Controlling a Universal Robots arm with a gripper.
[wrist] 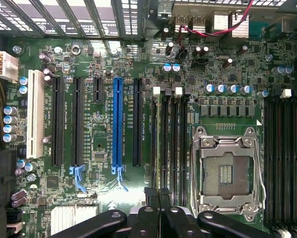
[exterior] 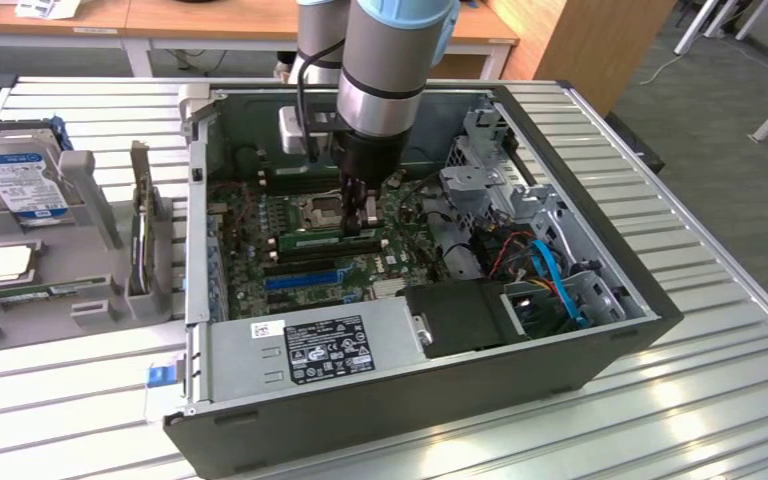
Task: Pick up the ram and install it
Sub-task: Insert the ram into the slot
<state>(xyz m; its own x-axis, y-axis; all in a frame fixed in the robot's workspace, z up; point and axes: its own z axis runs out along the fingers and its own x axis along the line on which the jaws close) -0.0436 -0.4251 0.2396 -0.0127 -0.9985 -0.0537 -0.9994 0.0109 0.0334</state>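
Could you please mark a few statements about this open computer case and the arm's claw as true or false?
1. The silver processor socket on the green motherboard is empty. True.
2. The blue-and-silver hard drive is mounted inside the dark open computer case. False: it stands in the grey holder outside the case, at the exterior view's left.
3. The claw is down inside the case, at the slim green ram stick. True.
4. The claw's jaws stand wide open. False: they are shut, meeting the ram stick's upper edge.
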